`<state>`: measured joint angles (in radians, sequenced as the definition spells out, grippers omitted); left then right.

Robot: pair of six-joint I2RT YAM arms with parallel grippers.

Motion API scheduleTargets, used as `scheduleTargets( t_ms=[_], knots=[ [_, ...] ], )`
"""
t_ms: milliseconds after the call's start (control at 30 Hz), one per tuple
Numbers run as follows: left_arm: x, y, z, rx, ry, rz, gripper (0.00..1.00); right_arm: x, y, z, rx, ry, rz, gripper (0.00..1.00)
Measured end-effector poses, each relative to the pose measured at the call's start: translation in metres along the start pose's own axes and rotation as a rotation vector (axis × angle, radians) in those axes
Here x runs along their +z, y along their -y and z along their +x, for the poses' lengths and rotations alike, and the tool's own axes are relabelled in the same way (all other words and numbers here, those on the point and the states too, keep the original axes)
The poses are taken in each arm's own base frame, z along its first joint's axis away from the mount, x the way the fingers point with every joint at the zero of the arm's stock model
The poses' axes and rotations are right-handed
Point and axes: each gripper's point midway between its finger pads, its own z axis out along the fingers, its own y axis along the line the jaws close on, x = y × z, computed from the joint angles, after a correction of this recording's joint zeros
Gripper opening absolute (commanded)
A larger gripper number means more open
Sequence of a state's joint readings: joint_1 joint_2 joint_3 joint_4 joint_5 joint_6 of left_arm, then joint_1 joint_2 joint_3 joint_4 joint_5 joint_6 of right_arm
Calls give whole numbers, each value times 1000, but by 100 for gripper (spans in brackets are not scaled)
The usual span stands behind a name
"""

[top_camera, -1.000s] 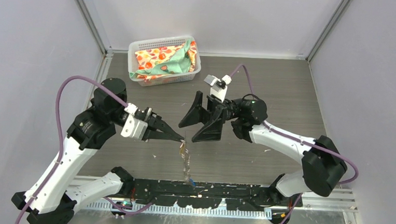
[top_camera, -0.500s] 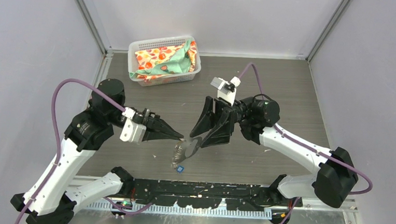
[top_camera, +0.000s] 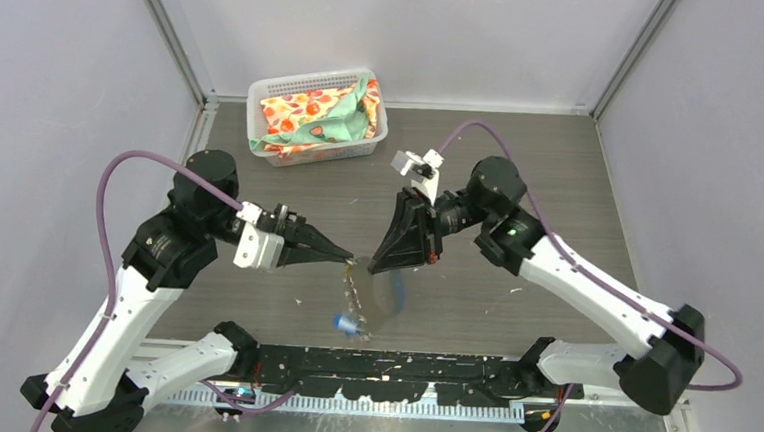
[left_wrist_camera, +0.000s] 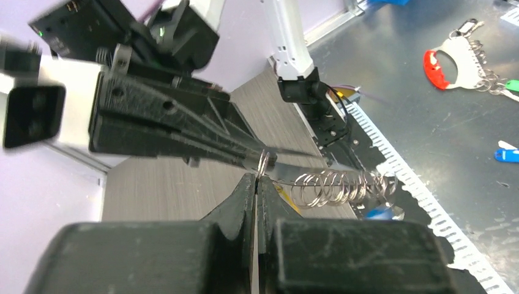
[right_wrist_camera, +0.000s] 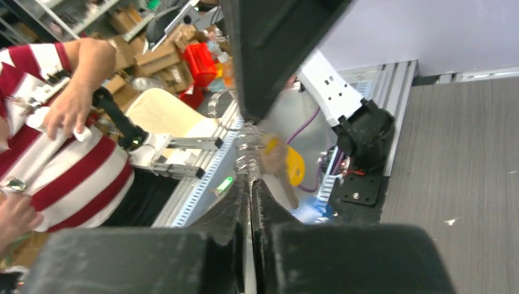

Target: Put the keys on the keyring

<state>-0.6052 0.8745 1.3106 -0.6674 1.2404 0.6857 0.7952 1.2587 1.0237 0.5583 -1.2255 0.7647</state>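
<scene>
The keyring (top_camera: 356, 293), a silvery strip carrying several wire rings, hangs in the air between both arms over the table's front middle. My left gripper (top_camera: 347, 261) is shut on a ring at its upper end (left_wrist_camera: 263, 164). My right gripper (top_camera: 375, 267) comes in from the right, its jaws pressed together on the same upper end, next to the rings (right_wrist_camera: 246, 152). A blue-headed key (top_camera: 347, 323) dangles at the keyring's low end. A yellow-headed key (right_wrist_camera: 294, 164) hangs beside the rings just past the right fingertips. A yellow sliver (left_wrist_camera: 286, 196) shows behind the left fingers.
A white basket (top_camera: 266, 89) with patterned cloth stands at the back left. A black rail (top_camera: 399, 362) runs along the near edge under the hanging keys. Grey walls close in left, right and behind. A person in a striped shirt (right_wrist_camera: 61, 153) is beyond the table.
The right gripper has gone from wide open to shut and moved onto the keyring's upper end. The keyring swung, and the blue key hangs low again.
</scene>
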Motion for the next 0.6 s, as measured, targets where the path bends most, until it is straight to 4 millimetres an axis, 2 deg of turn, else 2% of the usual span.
scheduleTargets(
  t_ms=[133, 167, 200, 267, 300, 333, 467, 600],
  knots=[
    [-2, -5, -1, 20, -6, -20, 0, -7, -14, -12, -121, -35, 95, 1],
    [-1, -6, -2, 32, -3, -22, 4, -9, -14, -14, -148, -35, 122, 1],
    [-2, -7, -3, 41, -3, -27, 24, -10, -15, -15, -168, -36, 146, 1],
    [-2, -10, -2, 54, -12, -43, 75, -12, -11, -14, -182, -38, 183, 1],
    [-2, -13, 0, 57, -17, -55, 91, -13, -7, -12, -178, -42, 207, 1],
    [-2, -14, 2, 59, -23, -67, 98, -16, 1, -9, -165, -44, 248, 1],
    [-6, -20, 24, 25, -84, -148, 100, -28, 34, 1, -112, -69, 435, 1],
    [-14, -37, 50, -25, -178, -263, 100, -52, 74, -3, -83, -83, 699, 1]
  ],
)
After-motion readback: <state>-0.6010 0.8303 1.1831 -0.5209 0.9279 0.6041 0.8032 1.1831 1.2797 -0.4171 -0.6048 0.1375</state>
